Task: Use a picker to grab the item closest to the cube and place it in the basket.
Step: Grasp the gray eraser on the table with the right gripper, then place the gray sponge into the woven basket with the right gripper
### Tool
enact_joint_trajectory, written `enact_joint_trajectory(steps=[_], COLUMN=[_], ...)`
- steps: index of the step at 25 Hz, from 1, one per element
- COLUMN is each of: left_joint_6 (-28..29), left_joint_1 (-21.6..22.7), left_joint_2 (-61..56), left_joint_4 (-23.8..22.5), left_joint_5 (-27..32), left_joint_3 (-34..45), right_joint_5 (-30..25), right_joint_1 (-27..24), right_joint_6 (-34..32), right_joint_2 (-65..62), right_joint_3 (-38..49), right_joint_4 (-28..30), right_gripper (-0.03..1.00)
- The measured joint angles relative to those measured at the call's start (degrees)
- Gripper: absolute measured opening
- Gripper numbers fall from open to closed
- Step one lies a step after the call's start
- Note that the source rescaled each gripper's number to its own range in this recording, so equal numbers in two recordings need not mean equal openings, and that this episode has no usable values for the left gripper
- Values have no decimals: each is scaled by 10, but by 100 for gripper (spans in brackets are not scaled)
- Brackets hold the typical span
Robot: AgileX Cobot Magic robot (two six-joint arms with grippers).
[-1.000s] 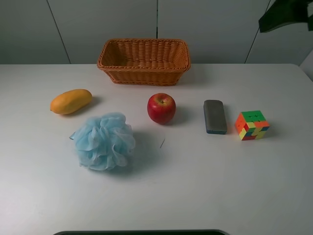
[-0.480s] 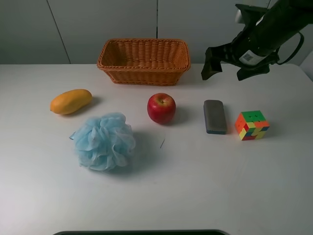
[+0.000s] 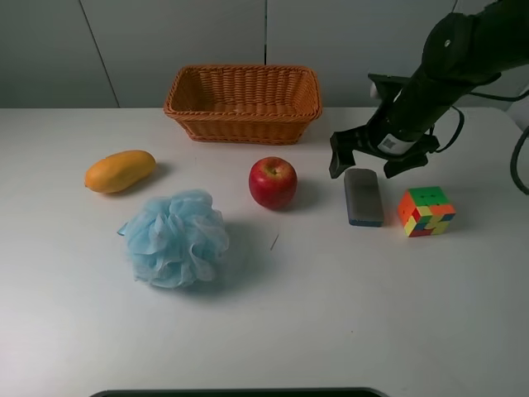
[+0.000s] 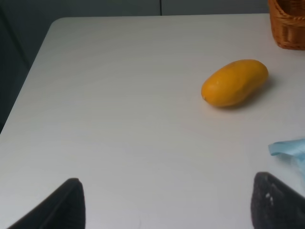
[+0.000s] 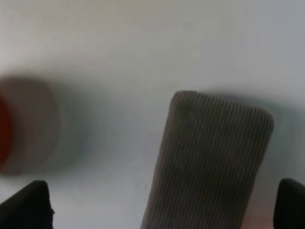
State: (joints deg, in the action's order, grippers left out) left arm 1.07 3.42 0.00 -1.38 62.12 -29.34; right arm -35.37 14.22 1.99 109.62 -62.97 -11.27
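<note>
The dark-grey flat block (image 3: pixel 364 197) lies on the white table, just left of the multicoloured cube (image 3: pixel 426 211). My right gripper (image 3: pixel 366 163), the black picker, is open and hangs over the block's far end, one finger on each side. In the right wrist view the ribbed block (image 5: pixel 214 157) fills the space between the open fingertips (image 5: pixel 26 205), blurred. The wicker basket (image 3: pixel 244 103) stands at the back middle. My left gripper (image 4: pixel 167 210) is open and empty, out of the high view.
A red apple (image 3: pixel 273 182) sits left of the block. A blue bath pouf (image 3: pixel 175 238) and a yellow mango (image 3: pixel 120 171) lie on the left side. The left wrist view shows the mango (image 4: pixel 234 82) and a basket corner (image 4: pixel 288 24).
My right arm came in from the upper right and dropped toward the table, until its open gripper reached the block's far end. The objects have not moved.
</note>
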Motion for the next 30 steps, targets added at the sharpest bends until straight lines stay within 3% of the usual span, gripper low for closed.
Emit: enact_joint_trajectory(steps=[8,22,23,24,26,28,30], left_joint_6=[0,0,0,0,0,0,0], left_joint_1=[0,0,0,0,0,0,0], left_joint_2=[0,0,0,0,0,0,0], left_joint_4=[0,0,0,0,0,0,0], left_joint_5=[0,0,0,0,0,0,0], left_joint_3=[0,0,0,0,0,0,0], right_joint_5=[3,5,5,5,5,5,6], right_joint_1=[0,0,0,0,0,0,0], right_joint_6=[-20,-20,-20,-20,-20,-12,-7], right_joint_2=[37,70,70,70,70,70,70], right_joint_3=[0,-1,-1,-1,-1,-1,-1], right_joint_4=[27,21,21,20,18,17,17], right_gripper=[100,100,91,70,0,7,7])
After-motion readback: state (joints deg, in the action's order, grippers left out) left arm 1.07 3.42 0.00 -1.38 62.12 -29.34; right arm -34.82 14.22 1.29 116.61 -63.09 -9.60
